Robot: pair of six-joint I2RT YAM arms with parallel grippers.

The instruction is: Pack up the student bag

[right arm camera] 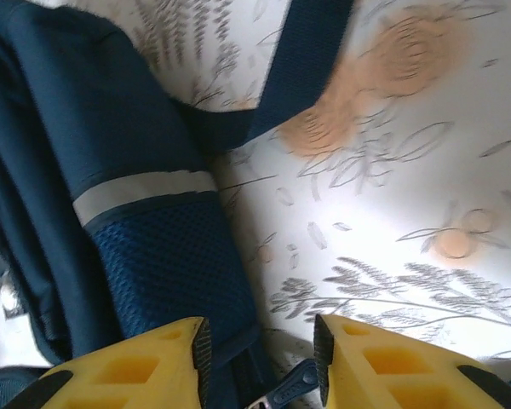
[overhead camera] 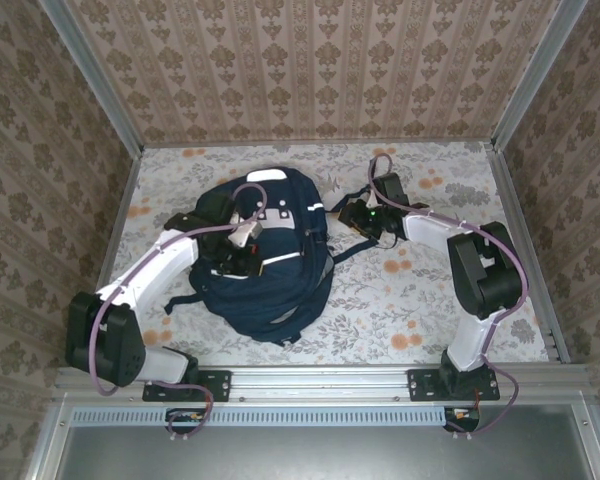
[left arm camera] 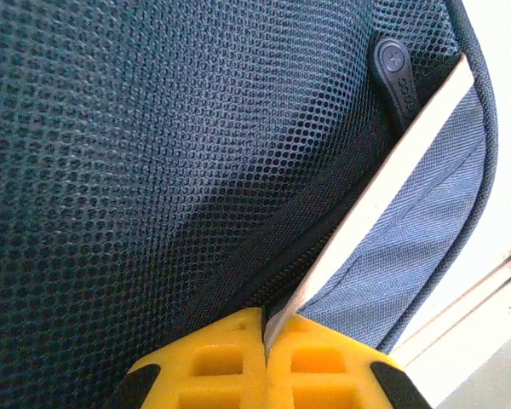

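**The student bag (overhead camera: 265, 260) pinned under the left gripper (left arm camera: 264, 322), the right gripper (right arm camera: 260, 341) at its side**

The student bag lies flat in the middle of the table (overhead camera: 430, 300). It is directly below the left gripper and just to the left of the right gripper. The left fingers are pressed together, and a white stripe (left arm camera: 383, 179) of the bag runs down into the seam between them. It seems they clamp the fabric there beside the zipper line, though this wrist view is too close to be sure how much cloth is caught. I judge the hold is meant to steady or lift the opening edge. A dark zipper pull (left arm camera: 396, 72) sits above and to the right of these fingers.

The right fingers stand apart beside the bag's mesh side pocket (right arm camera: 166, 264). A small blue pull tab (right arm camera: 291, 394) sits in the gap between them, not gripped. A loose strap (right arm camera: 302, 60) lies ahead of this gripper on the table and could snag it.
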